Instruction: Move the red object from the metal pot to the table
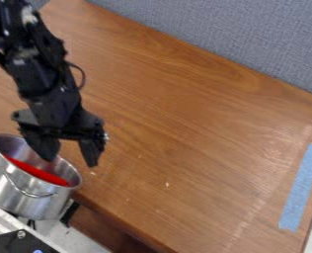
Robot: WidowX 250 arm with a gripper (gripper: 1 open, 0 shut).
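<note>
At far left, the metal pot (25, 180) stands just off the table's front edge. The red object (38, 171) lies inside the pot, along the bottom. Directly above the pot's rim, the gripper (64, 154) points downward with its two fingers (90, 146) spread apart and nothing between them (the left finger overlaps the pot's interior in this view). At far right, a strip of light blue tape (301, 184) lies on the tabletop.
</note>
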